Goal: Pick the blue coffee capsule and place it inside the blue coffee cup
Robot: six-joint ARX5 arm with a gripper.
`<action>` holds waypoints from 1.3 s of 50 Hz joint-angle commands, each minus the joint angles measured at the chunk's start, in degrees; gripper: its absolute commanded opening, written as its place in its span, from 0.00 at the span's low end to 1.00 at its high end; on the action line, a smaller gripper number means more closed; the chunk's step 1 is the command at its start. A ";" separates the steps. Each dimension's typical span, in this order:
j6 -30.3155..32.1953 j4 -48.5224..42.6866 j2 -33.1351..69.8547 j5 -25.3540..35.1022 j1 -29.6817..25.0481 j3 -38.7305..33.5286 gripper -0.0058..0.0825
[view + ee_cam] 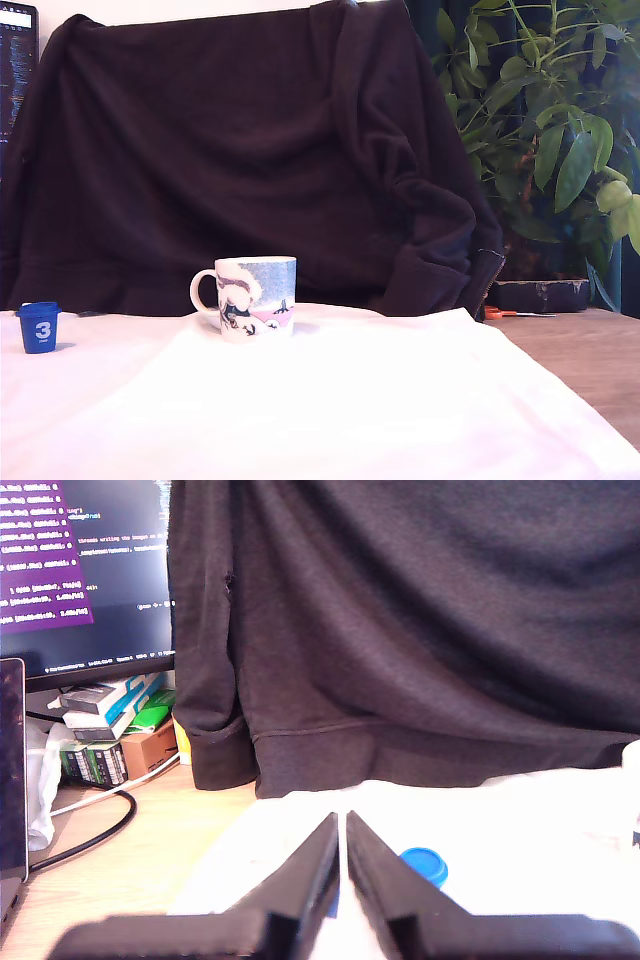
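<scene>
White "3" legible on side of capsule (39,328), exterior view, at 9 o'clock from mug (250,297). No text on mug, only a snowy picture. Lines of light text on monitor (85,570) in wrist view, over purple and dark panels; too blurred to read. Print on boxes (105,730) at 6 o'clock from monitor likewise unreadable.

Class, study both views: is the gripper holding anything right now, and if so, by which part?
Nothing is held. The gripper has its jaws nearly together with white cloth and a bit of blue visible between them; the blue coffee capsule sits beyond on the cloth, untouched.
</scene>
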 commanded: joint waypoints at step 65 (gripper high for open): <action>-20.96 33.00 42.45 -1.92 -12.61 -1.66 0.84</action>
